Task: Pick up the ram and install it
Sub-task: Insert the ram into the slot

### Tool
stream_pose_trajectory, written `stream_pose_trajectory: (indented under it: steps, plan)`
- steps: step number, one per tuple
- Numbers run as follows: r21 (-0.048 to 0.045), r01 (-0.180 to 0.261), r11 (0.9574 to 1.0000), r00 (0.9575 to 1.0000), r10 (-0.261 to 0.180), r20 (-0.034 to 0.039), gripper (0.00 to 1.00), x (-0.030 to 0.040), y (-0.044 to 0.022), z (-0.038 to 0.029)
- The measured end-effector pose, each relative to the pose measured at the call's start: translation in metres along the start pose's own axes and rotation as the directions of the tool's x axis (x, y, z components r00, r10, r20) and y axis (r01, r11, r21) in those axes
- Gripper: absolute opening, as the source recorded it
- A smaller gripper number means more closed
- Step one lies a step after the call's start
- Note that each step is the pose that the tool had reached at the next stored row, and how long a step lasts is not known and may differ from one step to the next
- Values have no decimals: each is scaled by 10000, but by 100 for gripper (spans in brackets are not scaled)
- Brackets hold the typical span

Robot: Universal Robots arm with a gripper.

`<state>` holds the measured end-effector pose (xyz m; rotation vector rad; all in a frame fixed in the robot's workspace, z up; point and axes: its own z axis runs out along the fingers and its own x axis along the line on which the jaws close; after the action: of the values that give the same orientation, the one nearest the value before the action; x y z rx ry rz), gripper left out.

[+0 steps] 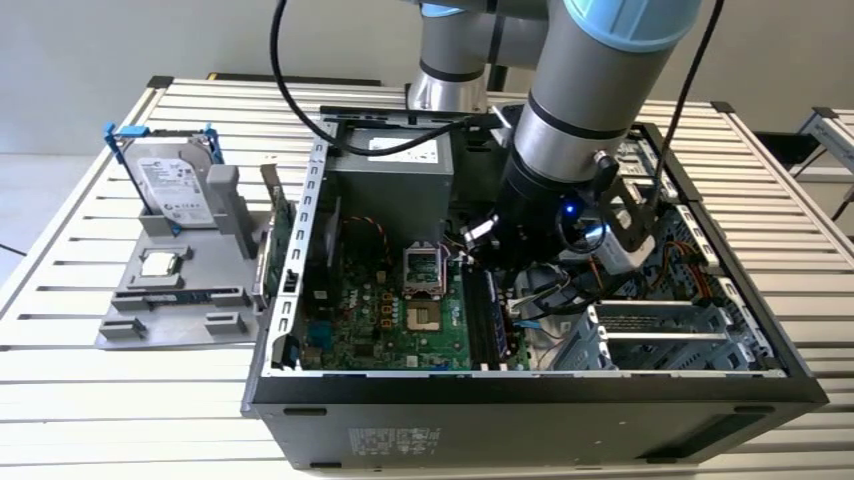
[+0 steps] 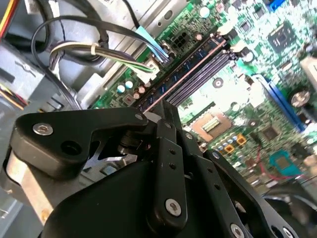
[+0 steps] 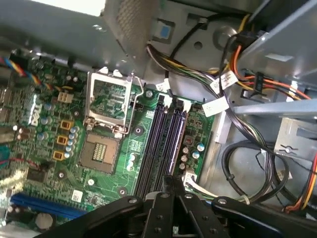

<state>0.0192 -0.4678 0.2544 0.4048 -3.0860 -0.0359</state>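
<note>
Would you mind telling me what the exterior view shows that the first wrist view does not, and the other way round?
The exterior view adds the robot arm reaching into the open computer case. On the exterior view's left, beside the case, a gray tray holds a hard drive in a blue frame.

The first wrist view adds the gripper close above the board, cable bundles with white tags and a blue slot.

Both show the green motherboard, its CPU socket and the dark memory slots.
</note>
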Motion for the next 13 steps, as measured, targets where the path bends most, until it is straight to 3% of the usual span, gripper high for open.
stream_pose_trajectory:
  steps: [4,7,10,13]
  plan:
    - [18,723,9974,9974,-723,-20,0,0,0,0]
    - [31,1266,9919,9919,-1266,-36,0,0,0,0]
    - [42,1814,9834,9834,-1814,-53,0,0,1,0]
    - [53,2346,9721,9721,-2346,-70,0,0,1,0]
